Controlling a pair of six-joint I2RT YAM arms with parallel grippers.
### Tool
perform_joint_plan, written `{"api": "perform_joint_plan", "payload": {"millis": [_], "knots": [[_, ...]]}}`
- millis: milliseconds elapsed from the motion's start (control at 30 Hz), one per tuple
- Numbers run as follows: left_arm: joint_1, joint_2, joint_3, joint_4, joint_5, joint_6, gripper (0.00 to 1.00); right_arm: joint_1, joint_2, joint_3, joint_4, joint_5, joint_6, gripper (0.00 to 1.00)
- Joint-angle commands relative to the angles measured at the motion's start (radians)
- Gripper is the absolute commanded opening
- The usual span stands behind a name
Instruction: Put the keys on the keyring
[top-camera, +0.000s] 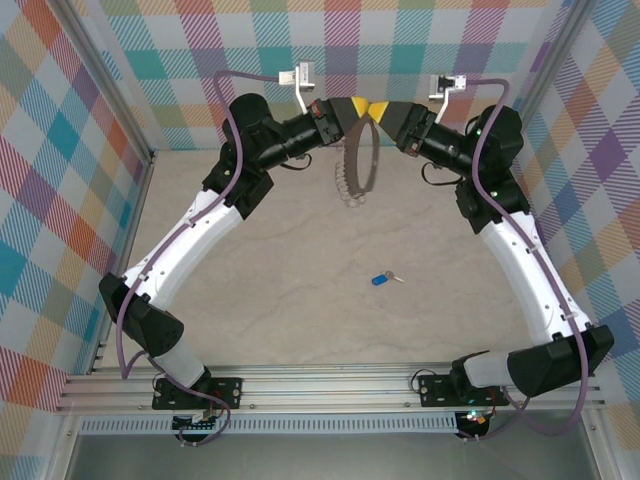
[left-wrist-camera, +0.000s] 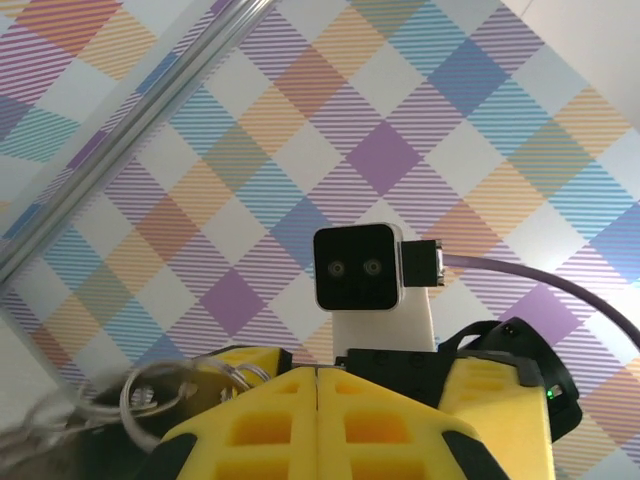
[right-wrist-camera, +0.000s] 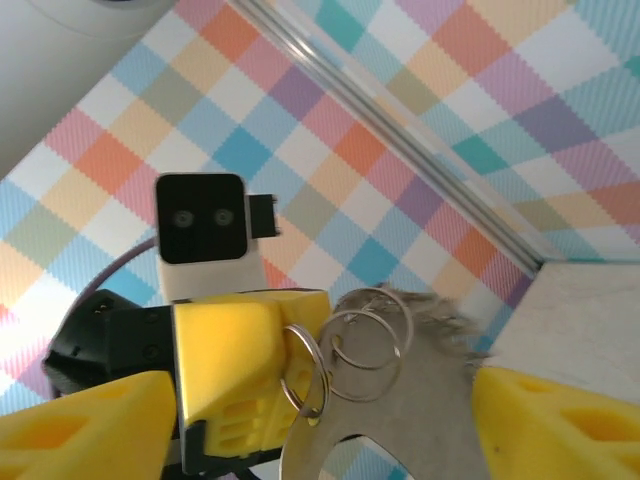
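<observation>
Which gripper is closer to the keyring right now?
Left. The left gripper is shut on the keyring; the right gripper faces it, jaws open on either side of it.

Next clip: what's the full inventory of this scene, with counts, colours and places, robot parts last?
key: one, blue head, silver blade, lying on the table near its middle.
keyring: one, large silver hoop, hanging from the left hand at the far side.
small rings: several, silver, strung on the hoop.
table: one, beige, marbled.
walls: pastel checked, around the table.
rails: silver, near edge.
left hand: yellow fingers, shut on the keyring.
right hand: yellow fingers, open, at the hoop's top.
left arm, right arm: white and black, purple cables.
</observation>
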Motion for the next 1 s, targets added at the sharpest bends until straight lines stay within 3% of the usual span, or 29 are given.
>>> {"api": "perform_joint_plan", "payload": {"millis": [0,67,267,600,700,967], "knots": [[-0.009,-0.047,0.02,-0.046,-0.004,0.106,0.0,-0.019,-0.057,0.021,-0.199,0.083,-0.078,0.92],[-0.009,-0.054,0.028,-0.085,-0.005,0.159,0.0,-0.026,-0.063,0.051,-0.35,0.134,-0.123,0.99],[-0.009,-0.072,0.03,-0.159,-0.011,0.287,0.0,-0.029,-0.064,0.093,-0.606,0.245,-0.234,1.0],[-0.009,-0.107,0.037,-0.289,-0.04,0.536,0.0,-0.04,-0.146,-0.009,-0.609,0.374,-0.332,0.99],[-0.009,-0.127,0.012,-0.3,-0.07,0.604,0.0,-0.039,-0.187,-0.071,-0.536,0.422,-0.329,0.99],[-0.009,-0.151,-0.02,-0.307,-0.098,0.675,0.0,-0.045,-0.196,-0.035,-0.515,0.406,-0.441,1.0]]}}
